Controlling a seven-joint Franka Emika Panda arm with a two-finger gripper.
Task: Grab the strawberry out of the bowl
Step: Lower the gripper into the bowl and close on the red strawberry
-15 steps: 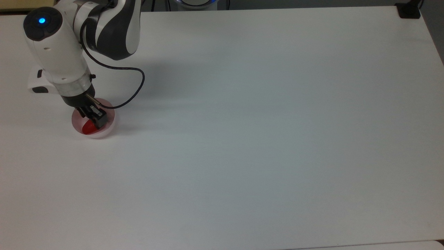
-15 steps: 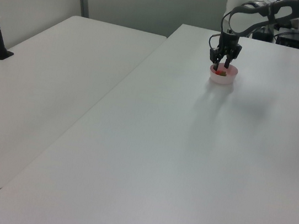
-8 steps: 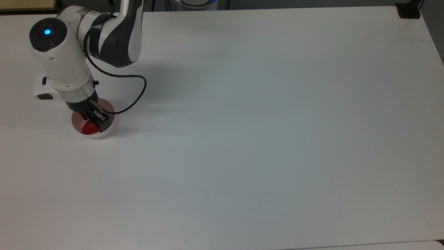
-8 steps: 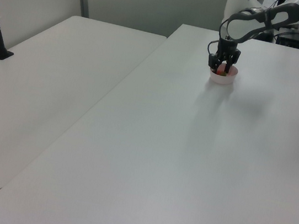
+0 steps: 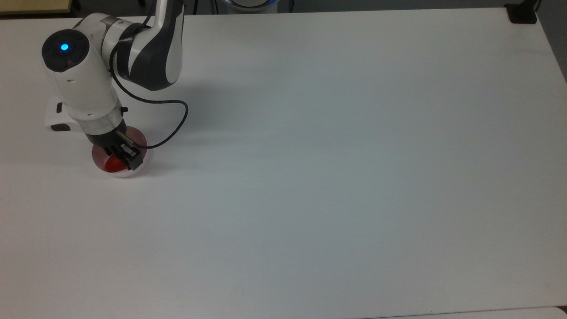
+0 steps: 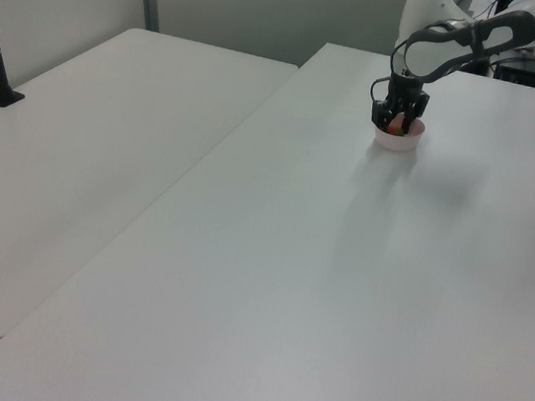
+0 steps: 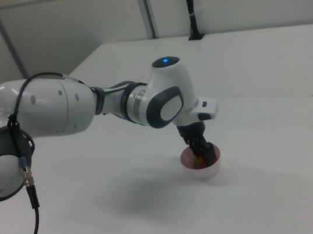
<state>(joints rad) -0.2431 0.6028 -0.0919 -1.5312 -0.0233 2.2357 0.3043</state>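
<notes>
The bowl (image 5: 139,166) is pale translucent pink, and the strawberry (image 5: 113,164) inside it, toward 8 o'clock in the top view, is glossy red. The gripper (image 5: 125,156) is black, on a white arm (image 7: 50,115) with dark grey joint sections and a glowing blue light (image 5: 64,46) on its black cap. A black cable (image 5: 170,128) loops over the plain white table (image 5: 336,177).

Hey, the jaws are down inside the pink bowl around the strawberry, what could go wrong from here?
1. The bowl looks light, and the gripper sits low inside it, so lifting may drag or tip it.
2. The strawberry is small and glossy, so it could slip out and roll across the bare table.
</notes>
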